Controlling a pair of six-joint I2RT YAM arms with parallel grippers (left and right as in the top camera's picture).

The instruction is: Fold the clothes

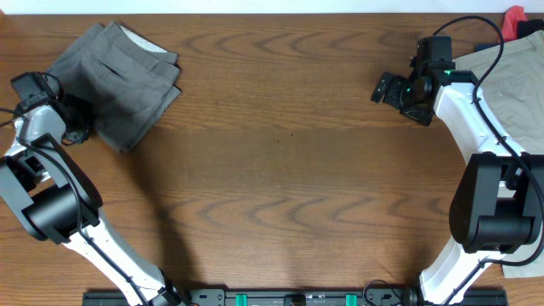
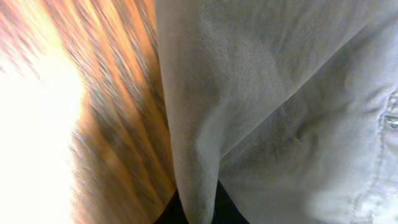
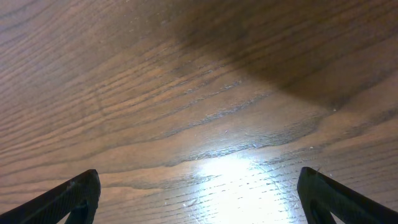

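Note:
The grey shorts [image 1: 119, 78] lie folded in a small bundle at the table's far left. My left gripper [image 1: 75, 126] sits at the bundle's left edge and is shut on a fold of the grey shorts [image 2: 199, 155], whose fabric fills most of the left wrist view with dark fingers on either side of the fold. My right gripper [image 1: 384, 88] hovers over bare wood at the far right, open and empty; its two dark fingertips [image 3: 199, 199] stand wide apart above the table. Khaki-beige trousers [image 1: 514, 72] lie at the right edge.
The wooden table [image 1: 280, 178] spans the view. A red object [image 1: 514, 19] sits at the far right corner behind the khaki pile. More pale cloth [image 1: 527, 270] hangs at the lower right edge.

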